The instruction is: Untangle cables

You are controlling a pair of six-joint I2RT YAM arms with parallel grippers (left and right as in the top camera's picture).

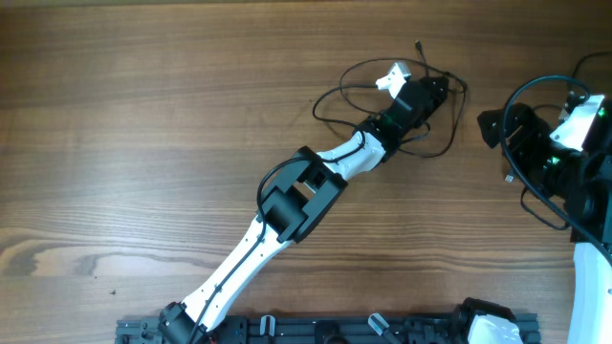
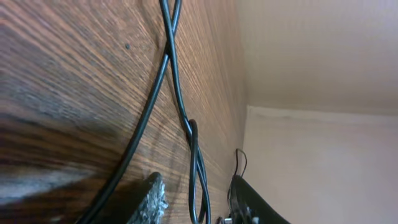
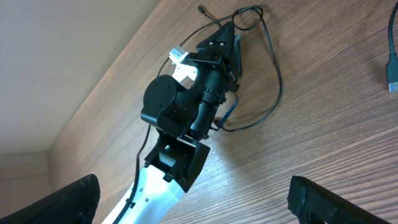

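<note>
Near the table's far edge, right of centre, the cables lie in one loose tangle. Their crossings look unresolved, so most work remains. I count at least two strands and one plug end. The left gripper sits among them, and it is about a third open. At the right edge, the right gripper gapes wide and empty.
</note>
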